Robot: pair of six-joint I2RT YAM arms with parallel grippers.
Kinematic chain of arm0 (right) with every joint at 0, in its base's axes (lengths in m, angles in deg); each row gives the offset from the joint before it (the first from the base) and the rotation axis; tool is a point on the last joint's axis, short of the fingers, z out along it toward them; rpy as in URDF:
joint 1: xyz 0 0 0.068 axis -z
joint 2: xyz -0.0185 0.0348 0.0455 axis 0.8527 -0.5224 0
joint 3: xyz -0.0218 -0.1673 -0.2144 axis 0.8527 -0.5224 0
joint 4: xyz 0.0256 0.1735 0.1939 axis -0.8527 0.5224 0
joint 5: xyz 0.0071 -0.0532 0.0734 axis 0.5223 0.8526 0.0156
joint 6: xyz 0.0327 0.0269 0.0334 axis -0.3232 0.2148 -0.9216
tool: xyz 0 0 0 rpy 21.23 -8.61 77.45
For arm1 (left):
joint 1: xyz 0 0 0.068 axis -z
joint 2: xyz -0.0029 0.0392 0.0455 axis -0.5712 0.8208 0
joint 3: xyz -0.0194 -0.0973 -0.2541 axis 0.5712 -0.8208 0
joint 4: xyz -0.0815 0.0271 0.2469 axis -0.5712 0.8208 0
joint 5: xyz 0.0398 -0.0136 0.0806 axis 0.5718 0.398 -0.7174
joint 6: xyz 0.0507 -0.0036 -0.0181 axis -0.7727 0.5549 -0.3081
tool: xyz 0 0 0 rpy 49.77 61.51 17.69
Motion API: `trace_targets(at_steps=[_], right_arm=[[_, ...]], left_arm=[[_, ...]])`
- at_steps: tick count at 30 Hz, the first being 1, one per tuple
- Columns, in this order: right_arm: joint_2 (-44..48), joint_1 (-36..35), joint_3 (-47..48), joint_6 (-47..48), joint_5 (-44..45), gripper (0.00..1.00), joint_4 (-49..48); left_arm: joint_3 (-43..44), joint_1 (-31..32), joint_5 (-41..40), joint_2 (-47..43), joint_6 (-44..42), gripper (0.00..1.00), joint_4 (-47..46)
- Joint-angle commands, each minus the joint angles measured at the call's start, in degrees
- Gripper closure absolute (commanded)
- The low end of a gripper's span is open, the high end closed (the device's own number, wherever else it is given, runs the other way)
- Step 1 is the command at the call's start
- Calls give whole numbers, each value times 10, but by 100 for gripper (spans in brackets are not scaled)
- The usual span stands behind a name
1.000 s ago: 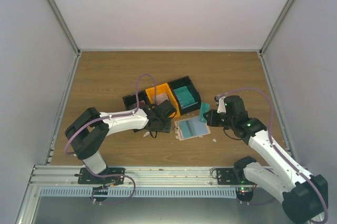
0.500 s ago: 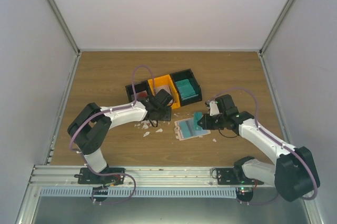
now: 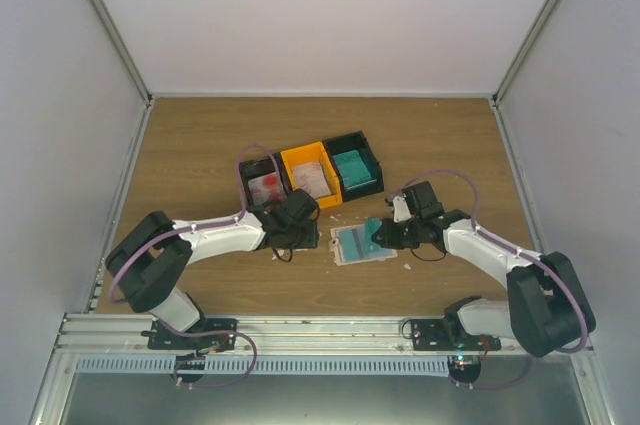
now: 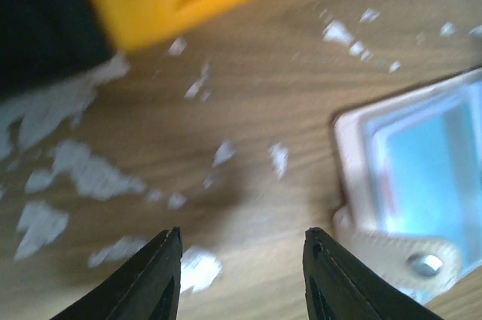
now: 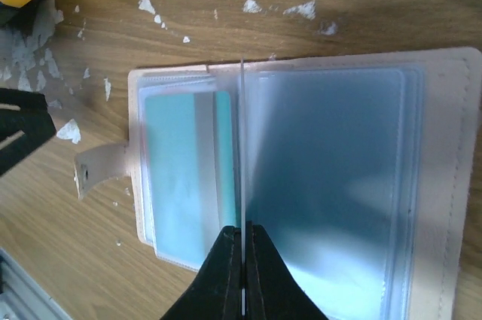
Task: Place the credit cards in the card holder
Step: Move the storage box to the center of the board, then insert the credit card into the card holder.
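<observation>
Presently my right hand [image 5: 242,239] pinches a teal card [image 5: 242,147] on edge over the open card holder [image 5: 446,184] on the surface [image 4: 263,94] to slot it in, while my empty left hand [image 4: 241,260] hovers half-spread by its strap [image 4: 399,248], probably to steady it.

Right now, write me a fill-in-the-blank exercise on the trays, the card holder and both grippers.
The middle tray of the joined three is coloured ____.
The card holder lies ____, its pockets facing up.
The right gripper pinches a thin card seen ____-on in its wrist view.
The left gripper, above white scraps, holds ____.
Missing words: orange; open; edge; nothing.
</observation>
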Motion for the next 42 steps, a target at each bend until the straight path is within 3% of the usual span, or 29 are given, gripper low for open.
trace_targets(at_steps=[1, 10, 16, 21, 27, 42], right_arm=[[-9, 3, -26, -21, -55, 100, -46], [-9, 4, -52, -76, -102, 100, -82], [18, 4, -59, -106, -105, 99, -81], [12, 4, -72, -121, -116, 100, -81], [-7, 4, -79, -137, -128, 99, -110], [-30, 4, -94, -158, -181, 100, -159]], left_arm=[[-58, 11, -10, -49, 63, 55, -40], [-124, 43, 44, -77, 76, 67, -117], [-154, 64, 42, -96, 85, 69, -155], [-176, 68, 38, -118, 82, 67, -183], [-186, 69, 46, -122, 70, 56, -221], [-159, 70, 42, -65, 70, 60, -213]])
